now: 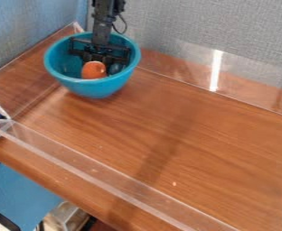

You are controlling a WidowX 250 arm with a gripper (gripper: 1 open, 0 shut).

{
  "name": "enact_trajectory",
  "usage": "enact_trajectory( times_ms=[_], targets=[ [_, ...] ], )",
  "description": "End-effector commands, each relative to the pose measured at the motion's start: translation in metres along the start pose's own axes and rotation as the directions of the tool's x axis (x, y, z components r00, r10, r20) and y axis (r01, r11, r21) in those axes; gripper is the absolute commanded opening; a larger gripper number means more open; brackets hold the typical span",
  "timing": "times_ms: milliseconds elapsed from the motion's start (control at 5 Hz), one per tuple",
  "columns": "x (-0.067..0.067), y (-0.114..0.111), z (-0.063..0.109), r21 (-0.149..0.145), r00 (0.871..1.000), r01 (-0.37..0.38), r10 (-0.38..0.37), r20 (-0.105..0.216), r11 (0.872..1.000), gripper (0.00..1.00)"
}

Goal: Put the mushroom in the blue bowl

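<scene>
Camera view, from above and in front: a brown wooden table (180,117) fenced by low clear acrylic walls (246,77), with a grey-blue textured backdrop (204,23) behind it. One blue bowl (93,65) sits at the table's far left corner, and nothing else lies on the wood between it and the front wall. One mushroom (94,69) shows inside the bowl, its orange-brown cap up against the bowl's inner floor. One black gripper (102,54) reaches steeply down into the bowl, its fingers drawn together, the mushroom directly below the tips; whether they grip it cannot be told.
</scene>
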State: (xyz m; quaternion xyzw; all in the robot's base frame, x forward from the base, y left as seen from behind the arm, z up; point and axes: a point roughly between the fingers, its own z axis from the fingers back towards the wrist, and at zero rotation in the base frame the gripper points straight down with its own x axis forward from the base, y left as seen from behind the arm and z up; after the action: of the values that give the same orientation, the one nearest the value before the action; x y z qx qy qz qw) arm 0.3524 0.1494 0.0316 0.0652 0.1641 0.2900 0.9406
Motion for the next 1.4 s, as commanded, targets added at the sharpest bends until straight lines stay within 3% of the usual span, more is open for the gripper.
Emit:
enact_trajectory(
  times_ms=[0, 600, 1200],
  targets=[
    [0.003, 0.01, 0.018, -0.033, 0.998, -0.057, 0.058, 0.04, 0.998, 0.0],
    [0.004, 0.016, 0.01, -0.054, 0.993, -0.115, 0.117, 0.028, 0.992, 0.0],
    [0.006, 0.001, 0.021, -0.024, 0.998, 0.016, -0.015, 0.063, 1.0, 0.0]
  ],
)
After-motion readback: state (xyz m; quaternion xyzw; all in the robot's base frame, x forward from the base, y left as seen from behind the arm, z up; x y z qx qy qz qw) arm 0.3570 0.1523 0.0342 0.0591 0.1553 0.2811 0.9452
